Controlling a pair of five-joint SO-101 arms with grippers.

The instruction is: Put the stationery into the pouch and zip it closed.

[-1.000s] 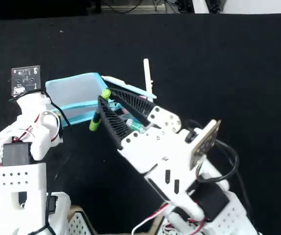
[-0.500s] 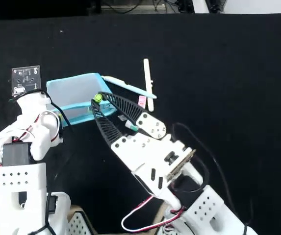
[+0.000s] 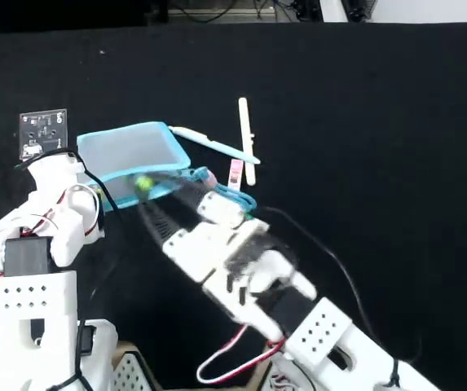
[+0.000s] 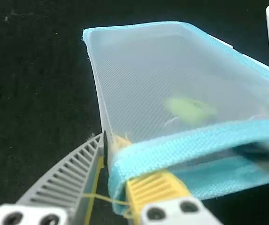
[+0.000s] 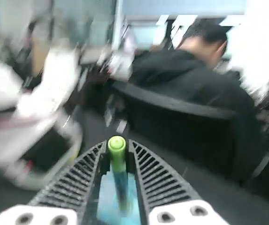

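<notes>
Two white arms are standing at the near edge of the black worktop (image 3: 380, 122). The left arm (image 3: 41, 236) is sitting on the left side. The left arm's jaws are squeezing tight on the blue edge of the pouch (image 3: 127, 151), at the corner closest to that arm. The right arm (image 3: 241, 269) is slanting across from the right. The right arm's jaws are narrow and are gripping a green marker (image 5: 117, 159) between them. The marker's green tip is poking in at the pouch's near edge and is showing as a soft green spot through the see-through side.

Past the pouch, two white pens are lying on the worktop. The slanted pen (image 3: 204, 140) is touching the pouch's far corner. The straight pen (image 3: 245, 130) is crossing the slanted one near its end. A small pink thing (image 3: 235, 173) is lying just beside the straight pen.
</notes>
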